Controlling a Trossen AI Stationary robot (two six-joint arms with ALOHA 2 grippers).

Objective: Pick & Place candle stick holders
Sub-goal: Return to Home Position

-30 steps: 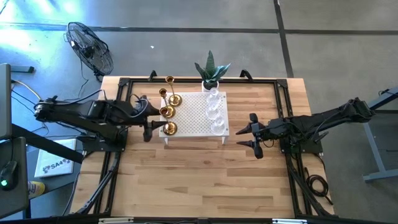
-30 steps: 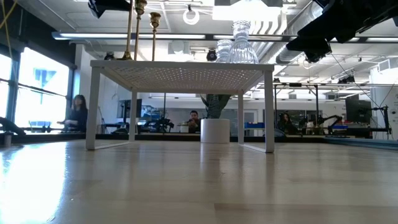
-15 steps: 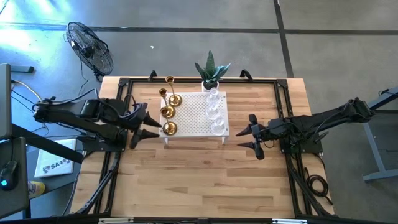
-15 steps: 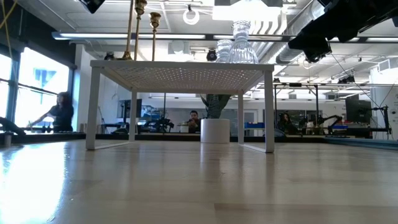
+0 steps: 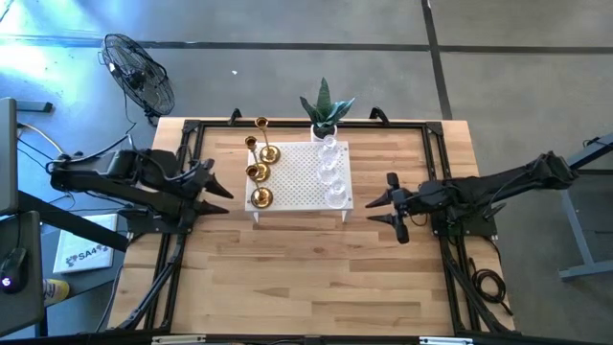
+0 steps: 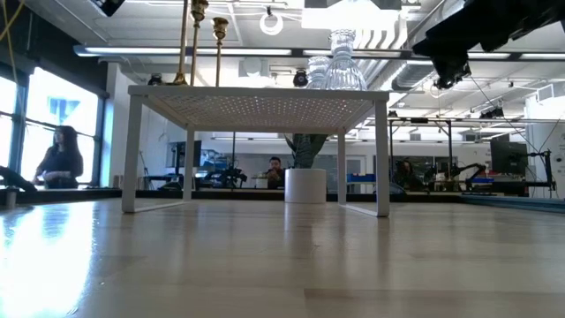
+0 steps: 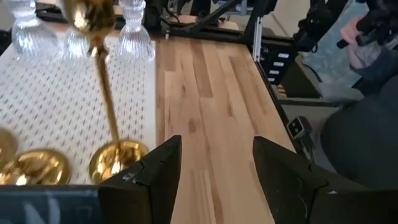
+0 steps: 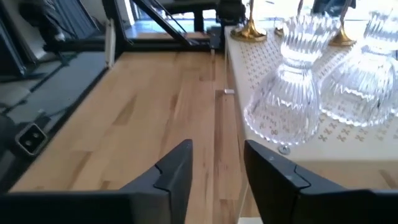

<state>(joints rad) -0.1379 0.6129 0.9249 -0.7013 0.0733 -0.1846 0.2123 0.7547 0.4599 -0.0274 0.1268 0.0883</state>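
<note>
Far left, off the table (image 5: 316, 278): one floor fan (image 5: 139, 72).

Left gripper (image 5: 218, 185): over the table's left part, near the left side of the white perforated shelf (image 5: 297, 177) but not touching it. Fingers spread, bare wood between them, grasping nothing.

Shelf, left side: gold candle stick holders (image 5: 261, 198), three counted, in one row running front to back. Shiny, with a round flared base, a slim stem and a small cup on top.

Shelf, right side: clear glass candle stick holders (image 5: 334, 192), three counted, in a matching row. Ribbed, with a bell-shaped foot and a narrow neck.

Behind the shelf, near the glass row: one green plant in a white pot (image 5: 326, 110).

Right gripper (image 5: 394, 206): right of the shelf and apart from it, above bare wood. Fingers parted, empty.

Hidden or unclear:
- Low view: leftmost gold stem's top cut off by the frame. Glass holders overlapping, so not countable there.
- Left wrist view: cup of the nearest gold holder blurred, the other two bases cropped at the edge.
- Right wrist view: two glass holders seen, the farther one cropped.
</note>
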